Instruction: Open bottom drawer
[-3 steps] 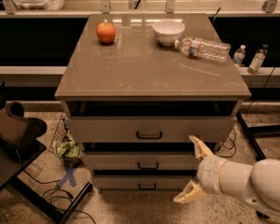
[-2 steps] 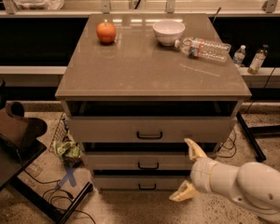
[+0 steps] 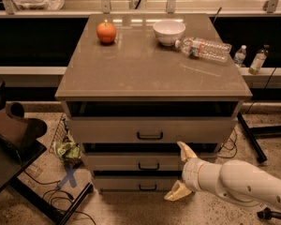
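The bottom drawer (image 3: 126, 183) is the lowest and narrowest of three grey-beige fronts, with a small black bar handle (image 3: 147, 187). It sits closed, set back under the middle drawer (image 3: 131, 162). My gripper (image 3: 181, 171) is at the lower right, in front of the cabinet's right part. It is open: one tan finger (image 3: 186, 151) points up over the middle drawer's front, the other (image 3: 177, 191) points down beside the bottom drawer's right end. The gripper is to the right of the handle and holds nothing.
The top drawer (image 3: 150, 130) stands slightly out. On the cabinet top (image 3: 145, 64) are an apple (image 3: 106, 32), a white bowl (image 3: 169, 32) and a lying water bottle (image 3: 203, 48). A black chair (image 3: 14, 139) and cables are on the left, a stand leg (image 3: 250, 135) on the right.
My gripper and arm have moved left, toward the drawers' handles. The drawers have not moved.
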`<state>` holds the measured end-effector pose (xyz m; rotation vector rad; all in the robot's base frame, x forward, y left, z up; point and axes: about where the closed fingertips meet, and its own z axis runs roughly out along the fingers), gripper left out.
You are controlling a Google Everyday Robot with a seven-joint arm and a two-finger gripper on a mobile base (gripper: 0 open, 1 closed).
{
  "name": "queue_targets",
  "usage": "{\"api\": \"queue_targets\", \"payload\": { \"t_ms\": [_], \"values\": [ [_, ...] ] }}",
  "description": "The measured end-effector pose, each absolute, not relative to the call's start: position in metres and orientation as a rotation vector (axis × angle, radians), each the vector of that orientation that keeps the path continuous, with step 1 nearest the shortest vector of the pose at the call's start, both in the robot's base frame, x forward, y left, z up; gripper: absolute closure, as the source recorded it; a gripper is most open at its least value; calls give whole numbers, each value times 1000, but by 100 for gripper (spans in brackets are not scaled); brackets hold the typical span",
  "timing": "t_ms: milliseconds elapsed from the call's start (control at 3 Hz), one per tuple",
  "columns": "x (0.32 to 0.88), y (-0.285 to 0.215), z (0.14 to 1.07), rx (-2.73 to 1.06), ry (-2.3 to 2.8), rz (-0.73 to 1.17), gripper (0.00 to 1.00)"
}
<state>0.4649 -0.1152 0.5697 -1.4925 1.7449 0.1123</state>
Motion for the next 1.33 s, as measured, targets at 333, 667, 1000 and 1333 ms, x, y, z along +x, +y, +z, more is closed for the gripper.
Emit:
{"api": "queue_targets", "payload": {
  "t_ms": [333,667,1000,1333],
  "values": [
    [468,-111,554,-1505,1749,105,0],
    [466,-121,515,-1496,1746,108,0],
    [460,-146,447,-1458,1720,152,0],
    [455,-155,394,-1436,1716,200,0]
  ]
}}
